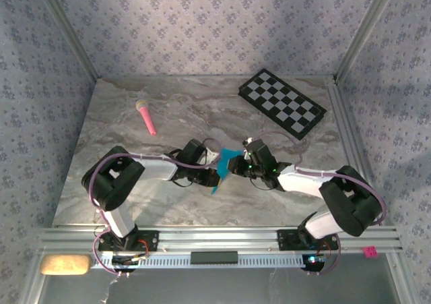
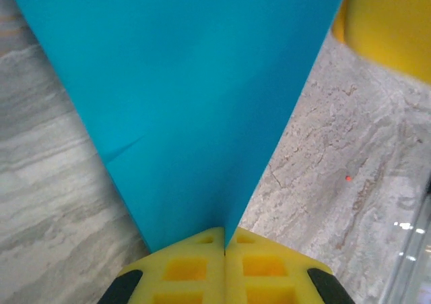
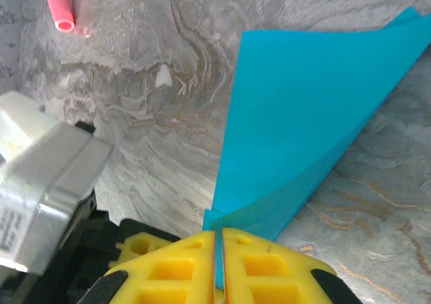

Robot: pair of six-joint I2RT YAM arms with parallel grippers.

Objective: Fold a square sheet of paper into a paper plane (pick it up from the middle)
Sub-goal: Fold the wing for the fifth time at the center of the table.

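So the left tool (image 2: 224,243) is pinching the blue paper (image 2: 195,95) right at the bottom of the shot, with its yellow fingers (image 2: 182,270) pressing together and no real gap showing. The paper is fanning up and out from there in a big wedge, reaching the top edge, and a faint crease is showing on its left side. Marbled grey desk (image 2: 337,162) is peeking out on both sides, a tiny red speck (image 2: 347,178) is sitting on the right part, and a blurry yellow shape (image 2: 390,21) is hanging in the top right corner.
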